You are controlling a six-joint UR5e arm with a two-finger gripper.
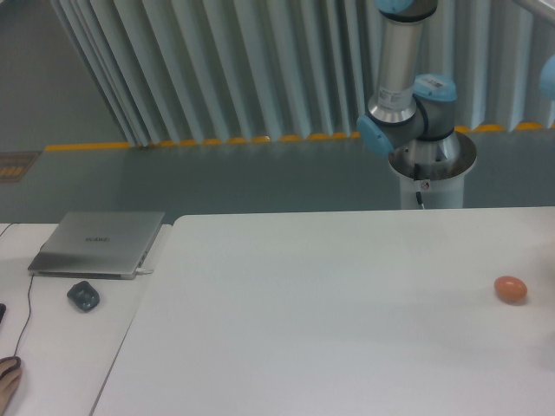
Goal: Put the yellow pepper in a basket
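Yellow pepper: I could not find it anywhere in my camera view; neither it nor any basket showed on the table, so its place was unknown to me.
Pepper's heading: with the pepper out of sight, I could not say which way its stem pointed or how its long axis lay.
Handling, as I judged it: a bell pepper of that sort would likely be light, hollow and glossy, so somewhat slippery; I would have taken it across the lobed body, not by the stem, and squeezed gently.
Nearest look-alike: an orange ball [511, 289] lay alone near the right edge of the white table [329, 321]; smooth and egg-shaped, it was not what I was after.
Arm [401, 74]: the base, shoulder joint and a rising link were visible behind the table's far right side, and part of the forearm with a blue-capped joint at the upper right; the rest ran off the top of the frame.
Gripper: it was outside the view, so I could not tell whether the fingers were spread, pressed together or pinching anything.
Progress, my judgement: I could not say how far along the job was from this view alone.
Side desk: a closed laptop [98, 243] sat to the left, a dark mouse [83, 296] just in front of it, with a thin cable running down the desk.
Backdrop: pale vertical slats [217, 69] stood above a yellow floor line.
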